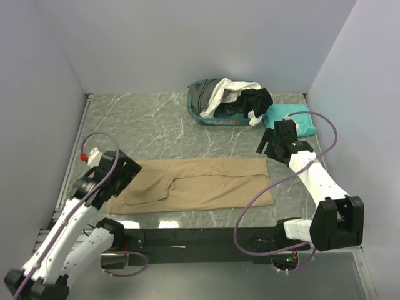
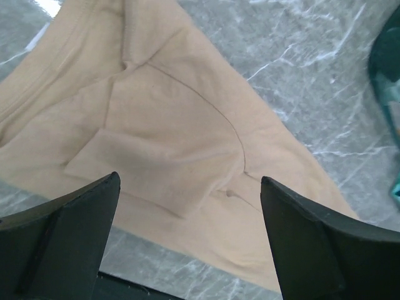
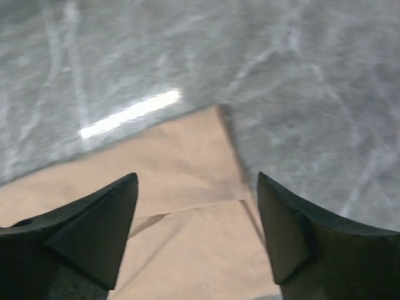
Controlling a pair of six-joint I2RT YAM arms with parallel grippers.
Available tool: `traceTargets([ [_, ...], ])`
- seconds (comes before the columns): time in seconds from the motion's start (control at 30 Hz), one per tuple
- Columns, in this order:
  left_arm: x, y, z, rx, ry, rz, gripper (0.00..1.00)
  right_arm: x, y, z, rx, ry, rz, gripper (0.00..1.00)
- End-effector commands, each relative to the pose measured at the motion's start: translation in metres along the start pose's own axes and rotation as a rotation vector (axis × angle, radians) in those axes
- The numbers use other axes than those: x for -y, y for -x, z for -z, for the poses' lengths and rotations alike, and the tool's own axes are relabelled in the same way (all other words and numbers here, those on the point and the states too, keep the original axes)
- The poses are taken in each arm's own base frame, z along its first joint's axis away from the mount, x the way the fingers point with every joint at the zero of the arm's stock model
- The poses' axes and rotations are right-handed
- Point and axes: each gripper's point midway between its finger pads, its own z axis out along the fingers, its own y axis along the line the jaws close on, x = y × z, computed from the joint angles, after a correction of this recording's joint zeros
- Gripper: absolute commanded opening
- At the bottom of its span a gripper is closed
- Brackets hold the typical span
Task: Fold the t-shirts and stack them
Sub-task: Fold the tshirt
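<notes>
**Nearest the arm bases:** the tan soft cloth t-shirt (image 1: 200, 184) lies flat on the grey marbled table (image 1: 156, 125). It is folded lengthwise into a long band, with a sleeve tucked over at its left end.

**Left gripper** (image 2: 189, 180): poised above the sleeve end, fingers spread wide, holding nothing.

**Right gripper** (image 3: 197, 176): poised over the band's far right corner, fingers likewise spread and empty.

**Farther back:**
- The teal plastic basket (image 1: 206, 120) holds the white t-shirt (image 1: 219, 94), the black t-shirt (image 1: 256, 100) and the dark grey t-shirt (image 1: 203, 90), all in a heap.
- The teal t-shirt (image 1: 284, 115) lies just beside the basket, toward the right wall.

**Assessment:**
- One lengthwise fold on the first garment appears complete; a further lengthwise fold and then the crosswise fold are outstanding.
- The next move calls for pinching the far long edge of the band with both grippers, one near each end, and folding it toward the arm bases.
- The garments in the basket are not yet folded.
</notes>
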Motion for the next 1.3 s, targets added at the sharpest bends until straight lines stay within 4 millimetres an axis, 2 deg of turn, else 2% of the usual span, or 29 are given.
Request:
traceTargets([
  [0.0, 0.03, -0.001, -0.02, -0.017, -0.048, -0.066, 0.99, -0.042, 0.013, 0.012, 0.032, 0.214, 0.04, 0.85],
  [0.1, 0.044, -0.012, -0.042, -0.064, -0.057, -0.099, 0.99, -0.077, 0.0, 0.012, -0.003, 0.332, 0.113, 0.86],
  [0.17, 0.048, -0.024, -0.063, -0.101, -0.048, -0.115, 0.99, -0.099, -0.012, 0.006, -0.032, 0.337, 0.182, 0.87],
  [0.27, 0.04, -0.037, -0.089, -0.154, 0.014, -0.138, 0.99, -0.111, -0.026, -0.014, -0.085, 0.278, 0.21, 0.87],
  [0.37, 0.029, -0.041, -0.115, -0.177, 0.072, -0.139, 1.0, -0.115, -0.046, -0.038, -0.164, 0.242, 0.215, 0.87],
  [0.43, 0.025, -0.038, -0.131, -0.189, 0.081, -0.11, 0.99, -0.113, -0.067, -0.05, -0.229, 0.212, 0.243, 0.87],
  [0.5, 0.016, -0.041, -0.147, -0.208, 0.114, -0.112, 0.99, -0.115, -0.087, -0.052, -0.273, 0.217, 0.274, 0.87],
  [0.53, 0.021, -0.034, -0.154, -0.195, 0.107, -0.101, 0.99, -0.114, -0.096, -0.053, -0.292, 0.218, 0.285, 0.87],
  [0.6, 0.02, -0.036, -0.169, -0.21, 0.14, -0.121, 1.0, -0.109, -0.119, -0.052, -0.343, 0.23, 0.301, 0.87],
  [0.63, 0.034, -0.026, -0.174, -0.193, 0.123, -0.118, 1.0, -0.112, -0.131, -0.046, -0.367, 0.257, 0.315, 0.87],
  [0.67, 0.033, -0.031, -0.187, -0.213, 0.148, -0.133, 1.0, -0.106, -0.145, -0.044, -0.398, 0.249, 0.317, 0.87],
  [0.7, 0.039, -0.028, -0.194, -0.208, 0.146, -0.136, 0.99, -0.109, -0.155, -0.04, -0.412, 0.273, 0.332, 0.87],
  [0.73, 0.06, -0.016, -0.202, -0.179, 0.118, -0.127, 0.99, -0.114, -0.172, -0.028, -0.444, 0.313, 0.369, 0.87],
  [0.77, 0.056, -0.019, -0.22, -0.187, 0.159, -0.136, 0.99, -0.118, -0.18, -0.022, -0.453, 0.327, 0.385, 0.87],
  [0.8, 0.061, -0.015, -0.231, -0.179, 0.167, -0.151, 0.99, -0.12, -0.189, -0.015, -0.466, 0.341, 0.402, 0.87],
  [0.83, 0.09, 0.007, -0.242, -0.125, 0.134, -0.143, 1.0, -0.13, -0.201, -0.001, -0.473, 0.384, 0.45, 0.87],
  [0.87, 0.079, 0.002, -0.266, -0.14, 0.208, -0.175, 0.99, -0.134, -0.208, 0.007, -0.487, 0.406, 0.46, 0.87],
  [0.9, 0.087, 0.012, -0.279, -0.122, 0.218, -0.204, 0.99, -0.14, -0.214, 0.015, -0.494, 0.432, 0.474, 0.87],
  [0.93, 0.13, 0.043, -0.29, -0.058, 0.158, -0.188, 0.99, -0.149, -0.217, 0.026, -0.496, 0.471, 0.488, 0.87],
  [0.97, 0.112, 0.03, -0.312, -0.121, 0.25, -0.217, 0.99, -0.157, -0.228, 0.039, -0.514, 0.507, 0.52, 0.87],
  [1.0, 0.128, 0.034, -0.323, -0.139, 0.216, -0.235, 0.99, -0.163, -0.235, 0.05, -0.522, 0.542, 0.545, 0.87],
  [1.03, 0.174, 0.061, -0.327, -0.083, 0.129, -0.225, 1.0, -0.168, -0.239, 0.061, -0.526, 0.579, 0.57, 0.87],
  [1.07, 0.173, 0.055, -0.347, -0.096, 0.137, -0.238, 0.99, -0.176, -0.247, 0.076, -0.526, 0.623, 0.62, 0.87],
  [1.1, 0.186, 0.059, -0.354, -0.09, 0.097, -0.254, 0.99, -0.177, -0.25, 0.082, -0.523, 0.629, 0.645, 0.87],
  [1.13, 0.219, 0.071, -0.351, -0.082, 0.006, -0.243, 1.0, -0.184, -0.248, 0.091, -0.507, 0.653, 0.665, 0.87],
  [1.17, 0.221, 0.066, -0.361, -0.095, -0.005, -0.245, 1.0, -0.186, -0.249, 0.095, -0.495, 0.661, 0.684, 0.87],
  [1.2, 0.237, 0.071, -0.361, -0.077, -0.062, -0.232, 0.99, -0.186, -0.251, 0.098, -0.482, 0.655, 0.705, 0.87],
  [1.23, 0.243, 0.064, -0.36, -0.106, -0.109, -0.226, 0.99, -0.189, -0.247, 0.103, -0.466, 0.664, 0.706, 0.87],
  [1.27, 0.255, 0.068, -0.355, -0.092, -0.16, -0.22, 0.99, -0.19, -0.244, 0.103, -0.456, 0.662, 0.703, 0.87],
])
